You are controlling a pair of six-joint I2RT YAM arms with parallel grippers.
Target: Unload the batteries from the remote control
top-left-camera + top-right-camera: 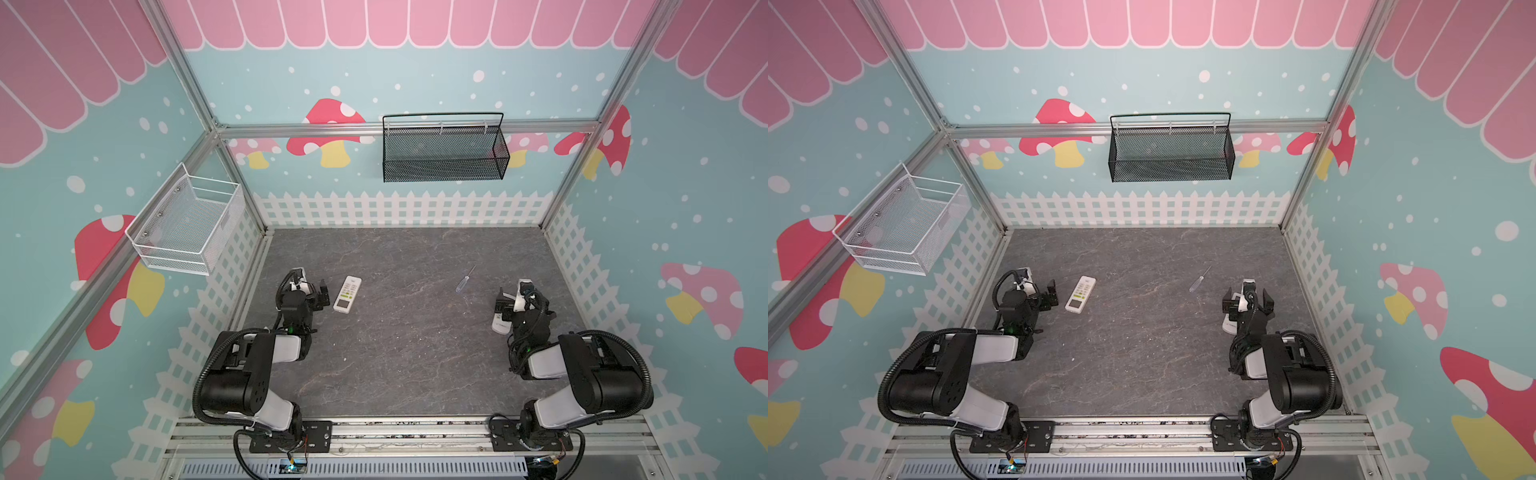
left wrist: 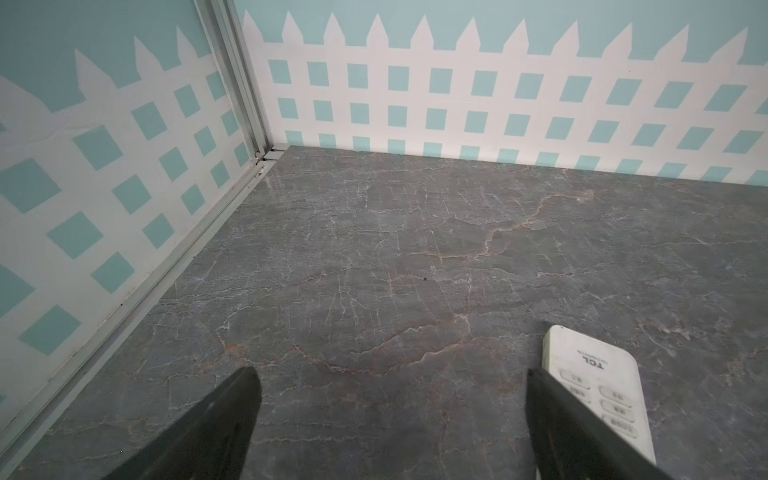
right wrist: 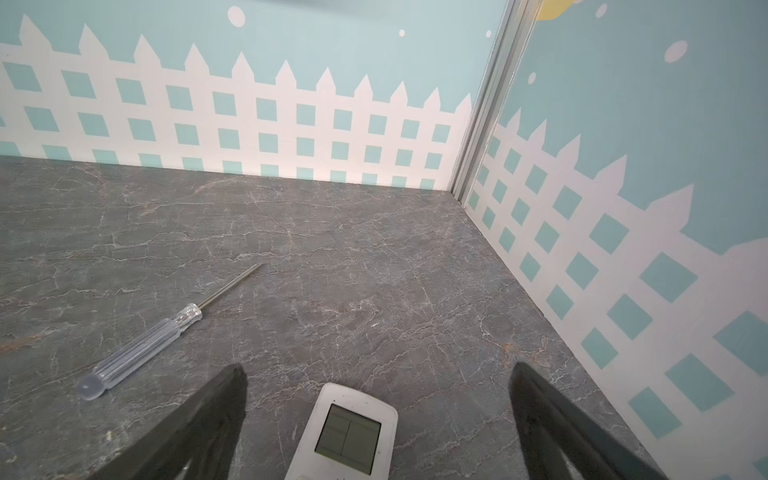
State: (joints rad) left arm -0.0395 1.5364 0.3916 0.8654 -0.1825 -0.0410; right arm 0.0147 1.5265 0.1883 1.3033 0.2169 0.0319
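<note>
The grey marble-patterned table (image 1: 407, 353) spreads beneath me, walled by panels printed with mushrooms and fences. My black-and-white left arm (image 1: 249, 374) and black-and-white right arm (image 1: 594, 374) sit folded low at its near corners in both top views. Only those views show the black mesh metal basket (image 1: 444, 153) hung on the back wall and the white wire basket (image 1: 187, 224) on the left wall.

My left jaws stand wide over bare table, holding nothing. The left wrist view shows their dark fingers (image 2: 208, 436) far apart. Just beside them, outside the gap, lies a white oblong plastic remote control (image 1: 347, 294), face up. Its TCL lettering and buttons can be read only from the left wrist.

My right jaws are wide and empty too. A second white plastic remote control (image 3: 345, 432) lies face up below the gap between their fingers, screen showing. From above, my wrist covers all but one end of it.

A slim clear-handled metal screwdriver (image 3: 141, 353) lies flat near the right jaws, apart from that remote, tip towards the back wall. The left wrist camera does not catch it.

The batteries I cannot see, as both remotes lie button side up with their undersides hidden against the table
</note>
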